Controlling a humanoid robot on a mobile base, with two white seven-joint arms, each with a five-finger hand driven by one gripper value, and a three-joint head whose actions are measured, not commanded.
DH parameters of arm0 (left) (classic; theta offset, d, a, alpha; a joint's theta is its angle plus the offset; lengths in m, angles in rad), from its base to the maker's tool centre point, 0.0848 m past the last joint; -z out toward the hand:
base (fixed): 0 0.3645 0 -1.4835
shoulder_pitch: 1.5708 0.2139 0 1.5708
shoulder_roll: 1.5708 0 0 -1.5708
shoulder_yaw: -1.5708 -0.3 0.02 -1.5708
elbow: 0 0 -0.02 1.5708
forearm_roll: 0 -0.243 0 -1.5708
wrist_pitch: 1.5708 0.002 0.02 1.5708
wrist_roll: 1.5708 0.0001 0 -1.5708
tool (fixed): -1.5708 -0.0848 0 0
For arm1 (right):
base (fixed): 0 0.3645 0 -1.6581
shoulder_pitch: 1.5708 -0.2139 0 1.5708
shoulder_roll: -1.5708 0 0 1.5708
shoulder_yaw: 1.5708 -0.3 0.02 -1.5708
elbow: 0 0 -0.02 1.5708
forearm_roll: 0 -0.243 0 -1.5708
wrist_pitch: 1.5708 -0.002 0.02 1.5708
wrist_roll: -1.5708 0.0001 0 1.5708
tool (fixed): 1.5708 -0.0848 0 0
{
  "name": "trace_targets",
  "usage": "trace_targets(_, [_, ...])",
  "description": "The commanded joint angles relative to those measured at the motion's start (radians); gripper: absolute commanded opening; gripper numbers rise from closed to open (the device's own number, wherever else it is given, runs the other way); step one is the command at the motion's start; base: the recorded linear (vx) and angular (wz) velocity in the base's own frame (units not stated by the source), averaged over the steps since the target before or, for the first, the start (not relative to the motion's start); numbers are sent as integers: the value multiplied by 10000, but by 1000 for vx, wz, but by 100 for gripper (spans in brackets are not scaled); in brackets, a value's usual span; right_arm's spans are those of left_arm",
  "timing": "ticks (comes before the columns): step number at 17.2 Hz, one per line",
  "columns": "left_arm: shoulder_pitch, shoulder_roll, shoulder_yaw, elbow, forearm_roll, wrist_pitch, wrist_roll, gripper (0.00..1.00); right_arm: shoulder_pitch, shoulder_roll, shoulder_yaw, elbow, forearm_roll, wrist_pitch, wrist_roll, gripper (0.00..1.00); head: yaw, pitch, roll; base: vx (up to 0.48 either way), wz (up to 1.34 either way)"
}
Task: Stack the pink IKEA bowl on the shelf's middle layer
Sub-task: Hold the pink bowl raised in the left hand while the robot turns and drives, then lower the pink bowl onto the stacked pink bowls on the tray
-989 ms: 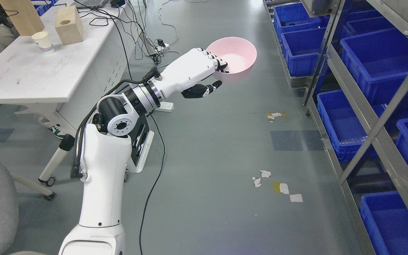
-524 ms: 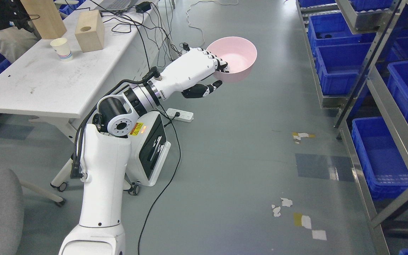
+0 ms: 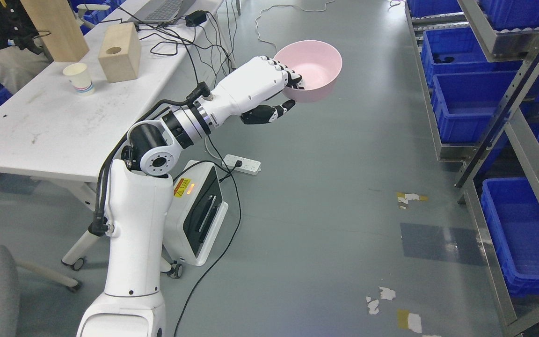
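Camera shifted; shelf [image 3: 522,117] receded | left hand [image 3: 260,84] still pinches pink bowl [image 3: 316,70] rim

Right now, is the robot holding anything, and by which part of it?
Yes. The left hand holds the pink bowl by its near rim, fingers hooked over the edge into the bowl and thumb under its outer wall, above the floor.

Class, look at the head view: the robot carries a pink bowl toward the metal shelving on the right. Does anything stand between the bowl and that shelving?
Nothing visible does. The left hand holds the pink bowl over bare floor; only open floor lies between it and the shelving, whose visible levels hold blue bins.
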Motion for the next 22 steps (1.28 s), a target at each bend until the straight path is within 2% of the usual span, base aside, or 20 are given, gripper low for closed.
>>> trace_targets(1, [-128, 175, -63, -7, 80, 9, -13, 1, 231, -175, 1, -174, 2, 8, 7, 100, 0, 0, 0, 206, -120])
trace_targets(6, [-37, 175, -414, 24, 232, 40, -28, 1, 231, -175, 1, -174, 2, 8, 7, 100, 0, 0, 0, 178, -603])
trace_targets(11, [-143, 175, -1106, 85, 446, 70, -28, 2, 231, -175, 1, -174, 2, 8, 7, 100, 0, 0, 0, 150, -1302])
trace_targets(18, [-2748, 175, -95, 116, 923, 1080, -471, 2, 231, -175, 1, -174, 2, 8, 7, 100, 0, 0, 0, 87, -1317])
trace_targets(22, [-2828, 175, -109, 1202, 435, 1313, -535, 2, 231, -175, 1, -174, 2, 8, 7, 100, 0, 0, 0, 86, -1112])
